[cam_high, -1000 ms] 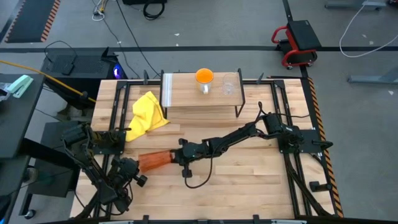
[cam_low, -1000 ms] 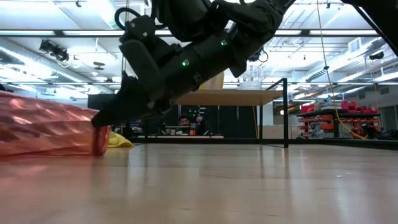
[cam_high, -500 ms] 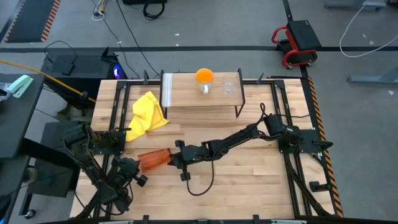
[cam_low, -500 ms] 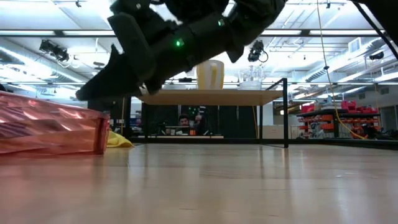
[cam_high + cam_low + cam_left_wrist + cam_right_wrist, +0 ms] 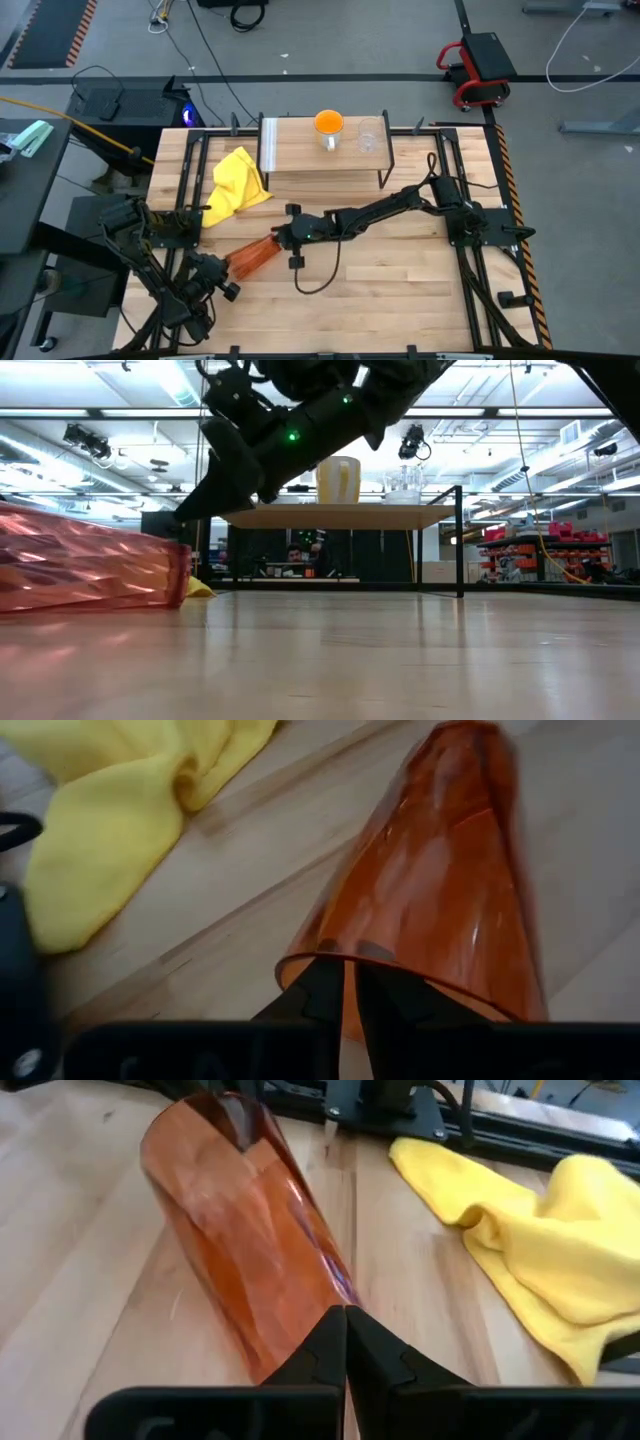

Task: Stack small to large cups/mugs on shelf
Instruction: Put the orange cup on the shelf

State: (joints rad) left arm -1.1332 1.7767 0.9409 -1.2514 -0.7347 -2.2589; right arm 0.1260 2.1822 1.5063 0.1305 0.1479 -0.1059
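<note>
High view: right tool (image 5: 281, 243) is reaching across the bench (image 5: 400, 280), its tips just above the base of the tumbler (image 5: 250, 257) lying on its side. Left tool (image 5: 226, 288) is pinching the tumbler's rim. Beyond the right tool, mug (image 5: 328, 124) and clear cup (image 5: 367, 137) are standing on the shelf (image 5: 300, 160).

Low view: tumbler is lying flat beneath the arm.

Wrist views: left tool's fingers are closed on the tumbler's rim, right tool's are pressed together, gripping nothing; yellow cloth (image 5: 540, 1240) is lying beside the tumbler.
</note>
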